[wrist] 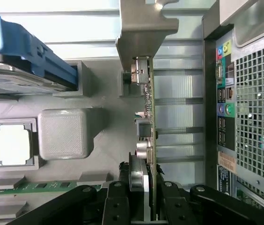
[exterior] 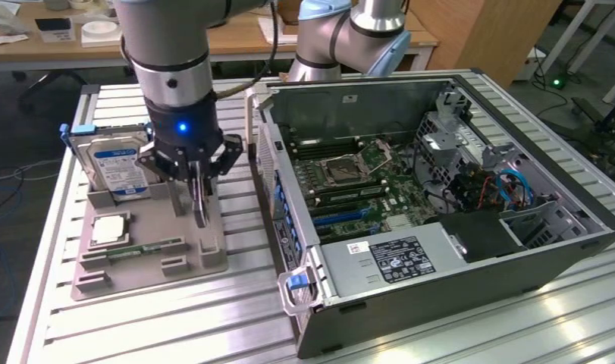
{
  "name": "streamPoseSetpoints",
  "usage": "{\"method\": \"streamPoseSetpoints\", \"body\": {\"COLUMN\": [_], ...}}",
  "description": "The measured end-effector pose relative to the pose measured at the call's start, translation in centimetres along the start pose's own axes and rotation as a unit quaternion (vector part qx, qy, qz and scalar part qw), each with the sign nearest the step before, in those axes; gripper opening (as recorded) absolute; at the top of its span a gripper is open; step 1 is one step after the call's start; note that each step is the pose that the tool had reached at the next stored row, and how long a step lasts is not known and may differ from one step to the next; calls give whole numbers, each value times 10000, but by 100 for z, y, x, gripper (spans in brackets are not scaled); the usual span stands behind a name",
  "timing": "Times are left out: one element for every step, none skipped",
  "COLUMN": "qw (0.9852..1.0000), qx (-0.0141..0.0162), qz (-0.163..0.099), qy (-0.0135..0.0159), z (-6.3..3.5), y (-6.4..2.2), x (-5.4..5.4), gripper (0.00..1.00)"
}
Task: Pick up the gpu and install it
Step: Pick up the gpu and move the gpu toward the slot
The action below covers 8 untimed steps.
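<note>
While claw (exterior: 198, 196) clamps gpu (wrist: 150, 110) upright at holder (exterior: 150, 254), hard drive (exterior: 120, 163) label writing unreadable.

**Two cameras around the computer case**

The exterior view looks down at a slant from mid range into the open computer case (exterior: 439, 220). The wrist view faces down, close beside the case's port panel (wrist: 249, 108). Both views share the parts holder (exterior: 161, 220), the gpu (exterior: 199, 203) and that panel.

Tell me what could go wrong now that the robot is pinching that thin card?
1. The gripper pinches the gpu by its top edge, so it might tilt or slip out.
2. The hard drive stands close beside it in the same holder; a sideways swing could bump it.
3. The case rises right next to the holder, so the gpu might knock its wall.
</note>
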State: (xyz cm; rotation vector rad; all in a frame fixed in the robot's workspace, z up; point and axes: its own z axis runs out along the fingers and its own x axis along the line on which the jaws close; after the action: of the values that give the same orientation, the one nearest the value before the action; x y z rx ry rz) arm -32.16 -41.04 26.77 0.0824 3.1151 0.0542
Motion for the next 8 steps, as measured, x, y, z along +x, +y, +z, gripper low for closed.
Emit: {"method": "streamPoseSetpoints", "body": {"qw": [10000, 10000, 10000, 10000, 10000, 10000, 10000, 10000], "qx": [0, 0, 0, 0, 0, 0, -1, -1], "qz": [0, 0, 0, 0, 0, 0, 0, 0], "qy": [0, 0, 0, 0, 0, 0, 0, 0], "z": [-36, -74, -113, -150, -188, -224, -258, -293], "y": [1, 3, 4, 5, 7, 8, 9, 10], "x": [-1, -2, -3, -4, -5, -6, -6, -7], "gripper": [29, 29, 29, 29, 29, 29, 29, 29]}}
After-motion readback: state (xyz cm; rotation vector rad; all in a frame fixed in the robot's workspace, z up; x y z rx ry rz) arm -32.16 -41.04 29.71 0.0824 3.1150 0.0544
